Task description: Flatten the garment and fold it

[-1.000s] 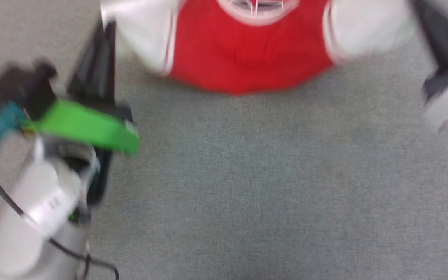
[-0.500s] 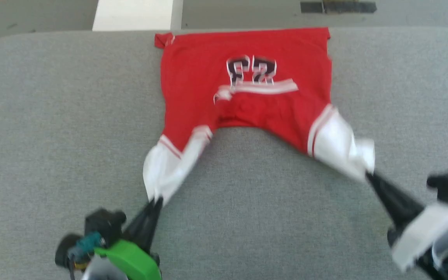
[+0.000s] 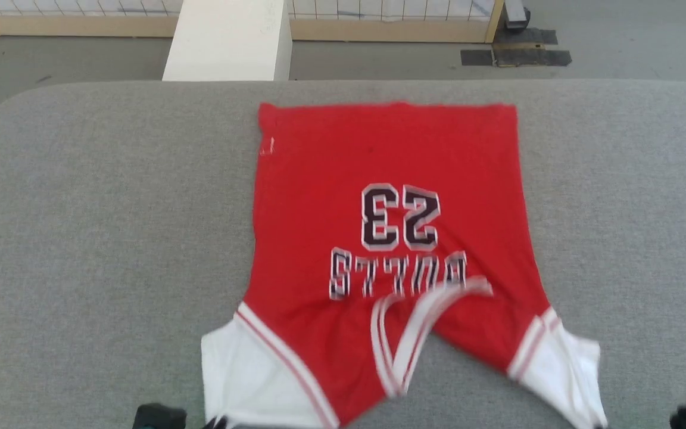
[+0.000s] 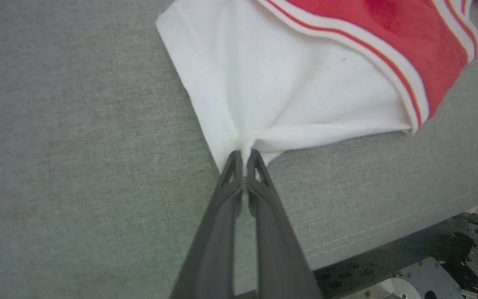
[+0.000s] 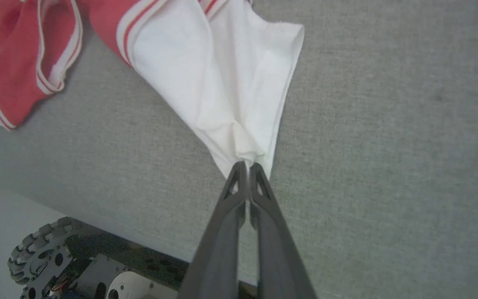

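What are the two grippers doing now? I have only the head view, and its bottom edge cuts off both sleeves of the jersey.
Observer: In the left wrist view the left gripper is shut on the corner of one white sleeve of the garment.
Operator: And the right one?
Observer: The right gripper is shut on the bunched tip of the other white sleeve.
Operator: How near is the table's edge?
Observer: On the grey table, the near edge runs close behind the left fingertips, with the robot's base below it.
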Tool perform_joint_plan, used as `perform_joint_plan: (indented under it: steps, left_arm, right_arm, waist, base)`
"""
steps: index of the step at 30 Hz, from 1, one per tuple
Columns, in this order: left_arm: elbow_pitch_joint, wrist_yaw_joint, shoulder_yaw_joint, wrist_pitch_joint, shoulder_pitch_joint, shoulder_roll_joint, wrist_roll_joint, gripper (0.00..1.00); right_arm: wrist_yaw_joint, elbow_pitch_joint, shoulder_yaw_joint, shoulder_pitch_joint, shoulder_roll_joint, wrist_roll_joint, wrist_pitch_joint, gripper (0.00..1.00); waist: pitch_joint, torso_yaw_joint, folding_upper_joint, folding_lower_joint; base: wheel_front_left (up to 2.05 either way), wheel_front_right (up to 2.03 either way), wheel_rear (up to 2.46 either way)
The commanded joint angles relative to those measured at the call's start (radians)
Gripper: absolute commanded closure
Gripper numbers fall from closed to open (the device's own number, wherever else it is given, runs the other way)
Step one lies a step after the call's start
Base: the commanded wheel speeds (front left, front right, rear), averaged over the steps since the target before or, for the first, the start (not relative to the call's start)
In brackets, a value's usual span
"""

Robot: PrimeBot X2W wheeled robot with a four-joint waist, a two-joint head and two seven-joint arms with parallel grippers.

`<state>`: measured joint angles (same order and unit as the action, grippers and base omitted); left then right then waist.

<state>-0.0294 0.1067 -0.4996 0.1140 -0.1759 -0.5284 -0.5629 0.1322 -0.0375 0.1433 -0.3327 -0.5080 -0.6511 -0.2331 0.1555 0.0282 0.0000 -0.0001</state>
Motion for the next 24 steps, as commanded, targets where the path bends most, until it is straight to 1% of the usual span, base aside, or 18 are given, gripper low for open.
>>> perform_joint_plan:
  steps: [1,8,13,14,15,19,22,24]
  left_arm:
    - [0.005,0.006,0.002,0.006,-0.027,-0.014,-0.011,1.00]
    - [-0.019,0.034,0.031,-0.011,-0.086,-0.013,-0.052,1.00]
    - [-0.066,0.046,0.046,-0.022,-0.090,-0.024,-0.051,1.00]
    - [-0.076,0.049,0.047,-0.020,-0.089,-0.026,-0.050,1.00]
    - [-0.091,0.050,0.047,-0.016,-0.087,-0.029,-0.049,1.00]
    - [-0.150,0.060,0.046,0.001,-0.077,-0.044,-0.035,1.00]
    - [-0.203,0.073,0.044,0.015,-0.065,-0.049,-0.021,1.00]
    - [-0.236,0.080,0.040,0.025,-0.053,-0.050,-0.009,1.00]
  right_arm:
    - [-0.002,0.008,-0.011,-0.029,-0.004,-0.001,-0.013,1.00]
    - [-0.002,0.013,-0.048,-0.089,0.020,0.006,-0.036,1.00]
    - [-0.002,0.002,-0.052,-0.076,0.045,0.015,-0.039,1.00]
    - [-0.002,-0.001,-0.057,-0.069,0.051,0.020,-0.035,0.61]
    - [-0.002,-0.004,-0.061,-0.060,0.057,0.024,-0.038,0.00]
    - [-0.002,-0.058,-0.078,-0.019,0.068,-0.001,-0.066,0.00]
    - [-0.002,-0.129,-0.119,0.041,0.055,-0.043,-0.105,0.00]
    - [-0.002,-0.180,-0.152,0.105,0.035,-0.066,-0.140,0.00]
  waist:
    - [-0.007,-0.004,0.0000,0.0001]
    - [-0.026,-0.013,0.0000,0.0001]
    - [-0.044,-0.012,0.0000,0.0001]
    - [-0.047,-0.011,0.0000,0.0001]
    - [-0.050,-0.010,0.0000,0.0001]
    - [-0.049,0.003,0.0000,0.0001]
    - [-0.023,0.014,0.0000,0.0001]
    - [0.005,0.024,0.0000,0.0001]
  base:
    - [0.00,0.00,0.00]
    - [0.00,0.00,0.00]
    - [0.00,0.00,0.00]
    - [0.00,0.00,0.00]
    - [0.00,0.00,0.00]
    - [0.00,0.00,0.00]
    - [0.00,0.00,0.00]
    - [0.00,0.00,0.00]
